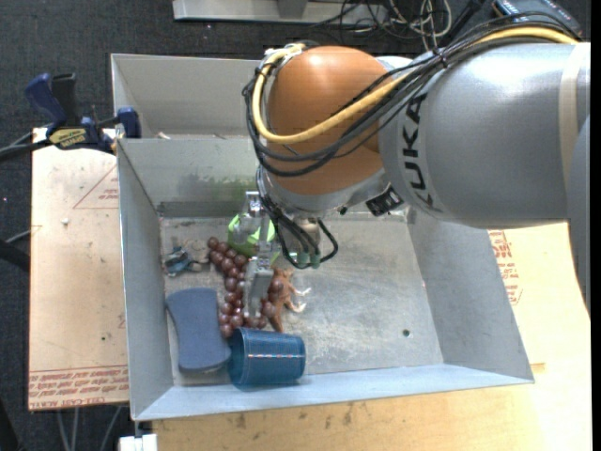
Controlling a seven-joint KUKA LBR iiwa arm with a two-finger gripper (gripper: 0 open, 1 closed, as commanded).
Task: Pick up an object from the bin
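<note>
Orange cover (324,120) on my wrist sits closest to the lens and hides most of my tool.

Below it, my gripper (258,285) is low in the bin (141,252), left half, toward the front wall. Can't tell how wide it's set, or whether it has anything in it: too much clutter round the tip.

Key relation: the tip is on the seam between two things.
- Beads (228,269): dark red string, touching the tip on the view's left. Long axis runs back to front, from near the green bit (244,235) down to the cup.
- Brown toy (282,294): small, pale brown, just right of the tip, touching the beads at its lower end.

My read: the pick is whichever of those two is straight under me; beads look likelier, and a grip across the string rather than along it should catch more.

Further out:
- Cup (268,357): blue, on its side against the front wall, just in front of the tip.
- Pad (195,332): blue, flat, left of the cup.
- Small dark scrap (177,261) near the left wall.

Right half of the floor is bare.
</note>
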